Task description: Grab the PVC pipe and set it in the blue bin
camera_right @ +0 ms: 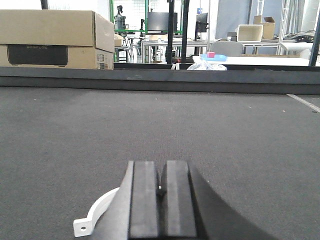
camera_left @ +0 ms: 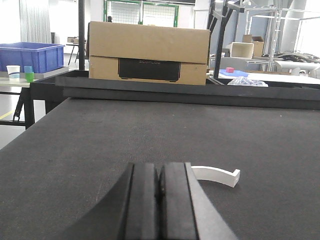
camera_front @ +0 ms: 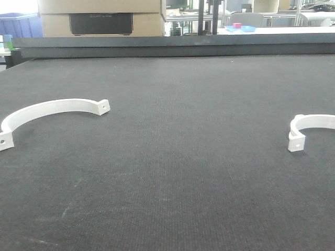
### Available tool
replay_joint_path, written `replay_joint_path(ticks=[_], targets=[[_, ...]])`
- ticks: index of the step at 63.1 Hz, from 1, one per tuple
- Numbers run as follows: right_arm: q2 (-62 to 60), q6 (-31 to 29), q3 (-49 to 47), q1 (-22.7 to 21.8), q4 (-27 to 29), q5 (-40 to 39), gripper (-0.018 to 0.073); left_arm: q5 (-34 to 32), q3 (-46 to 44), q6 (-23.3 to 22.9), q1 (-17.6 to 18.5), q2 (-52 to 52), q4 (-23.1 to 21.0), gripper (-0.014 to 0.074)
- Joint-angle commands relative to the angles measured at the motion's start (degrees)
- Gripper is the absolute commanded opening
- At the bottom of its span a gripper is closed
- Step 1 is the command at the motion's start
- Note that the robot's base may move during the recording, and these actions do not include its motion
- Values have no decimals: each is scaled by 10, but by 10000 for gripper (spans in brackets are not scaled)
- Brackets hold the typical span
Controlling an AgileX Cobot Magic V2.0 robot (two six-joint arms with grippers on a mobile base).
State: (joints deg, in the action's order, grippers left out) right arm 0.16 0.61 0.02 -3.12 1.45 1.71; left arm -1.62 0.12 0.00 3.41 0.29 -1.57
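Observation:
Two white curved PVC pipe pieces lie on the dark table. One (camera_front: pixel 49 112) is at the left, the other (camera_front: pixel 309 128) at the right edge. In the left wrist view my left gripper (camera_left: pixel 160 172) is shut and empty, with the left piece (camera_left: pixel 217 175) just beyond it to the right. In the right wrist view my right gripper (camera_right: pixel 161 172) is shut and empty, partly covering the right piece (camera_right: pixel 97 215) at its lower left. A blue bin (camera_left: pixel 30 55) stands on a side table far back left, also in the front view (camera_front: pixel 18 23). Neither gripper shows in the front view.
A cardboard box (camera_front: pixel 102 18) stands behind the table's raised back edge (camera_front: pixel 172 44). Small cups (camera_left: pixel 22 74) stand by the bin. Other tables, frames and boxes (camera_right: pixel 250 32) fill the room behind. The table's left edge (camera_left: pixel 45 120) drops off near the bin.

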Motion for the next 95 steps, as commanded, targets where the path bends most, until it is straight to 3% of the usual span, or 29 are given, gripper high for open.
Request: replay_joint_path(ticks=[1, 68, 77, 88, 95], targets=[[-2, -1, 0, -3, 1, -12, -167, -8, -1, -3, -2, -3, -2, -111], [-2, -1, 0, -3, 1, -14, -167, -11, -1, -3, -2, -3, -2, -111], [-2, -1, 0, -3, 11, -61, -167, -30, -1, -3, -2, -3, -9, -111], [-2, -1, 0, -3, 76, -147, -167, -45, -1, -3, -2, -3, -9, -111], [-2, -1, -13, -3, 76, -186, -167, -38, -47, 0, -2, -3, -8, -111]])
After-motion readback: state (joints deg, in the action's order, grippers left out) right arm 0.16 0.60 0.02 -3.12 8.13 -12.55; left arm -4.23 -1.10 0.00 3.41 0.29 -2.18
